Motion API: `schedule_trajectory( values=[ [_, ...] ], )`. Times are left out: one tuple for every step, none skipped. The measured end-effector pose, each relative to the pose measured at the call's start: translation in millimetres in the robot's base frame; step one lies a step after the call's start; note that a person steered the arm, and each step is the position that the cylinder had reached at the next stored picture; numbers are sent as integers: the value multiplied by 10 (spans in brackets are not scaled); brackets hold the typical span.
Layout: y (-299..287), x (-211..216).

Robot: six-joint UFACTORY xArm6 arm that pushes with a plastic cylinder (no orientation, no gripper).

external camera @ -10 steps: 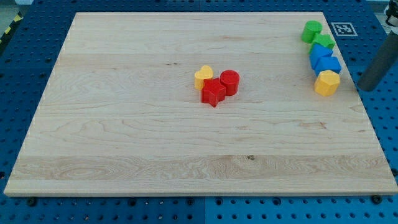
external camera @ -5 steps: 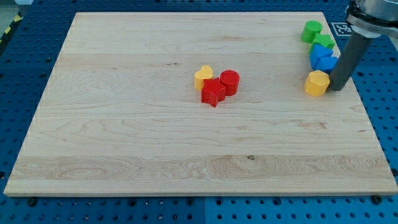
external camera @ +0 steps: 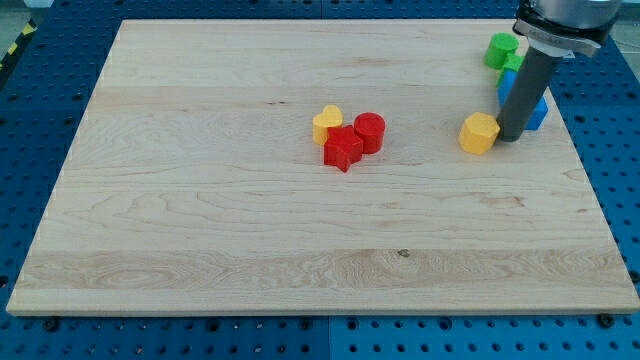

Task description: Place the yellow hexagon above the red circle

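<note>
My tip [external camera: 509, 137] stands on the worktop [external camera: 250, 230] near the view's right edge, in the upper half, at the lower end of the dark rod [external camera: 525, 95] that comes down from the view's top right corner. The tool is only this plain rod, so it has nothing to clench or release and it grasps nothing; it only presses with its side. The tip is just beside the yellow hexagon [external camera: 480, 132], on the hexagon's right side, and it seems to touch it. Behind the rod, toward the view's right, there are blue blocks [external camera: 538, 108]; the rod covers part of them, so I cannot tell their shape or how many they are. Above them, close to the worktop's top right corner, a green block [external camera: 501, 49] shows, and a second green piece looks out beside the rod, mostly hidden. The yellow hexagon lies apart from this blue and green group, a little to its left. Well apart to the view's left, near the middle of the worktop, there is a small tight group: the red circle [external camera: 369, 131], a red star [external camera: 343, 149] touching it at its lower left, and a yellow heart [external camera: 326, 123] touching the star at the upper left. The yellow hexagon is to the right of the red circle, at almost the same height in the view. No container is on the worktop.
</note>
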State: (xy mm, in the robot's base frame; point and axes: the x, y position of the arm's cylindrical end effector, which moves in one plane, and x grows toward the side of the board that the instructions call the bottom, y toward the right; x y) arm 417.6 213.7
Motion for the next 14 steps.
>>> schedule_trajectory(
  values=[
    [-148, 0],
    [-173, 32],
    [-175, 213],
    [-262, 147],
    [-367, 64],
    [-451, 131],
    [-491, 260],
    [-554, 188],
    [-704, -84],
    [-910, -187],
    [-1105, -238],
    [-1169, -445],
    [-1219, -799],
    [-1465, -912]
  ],
)
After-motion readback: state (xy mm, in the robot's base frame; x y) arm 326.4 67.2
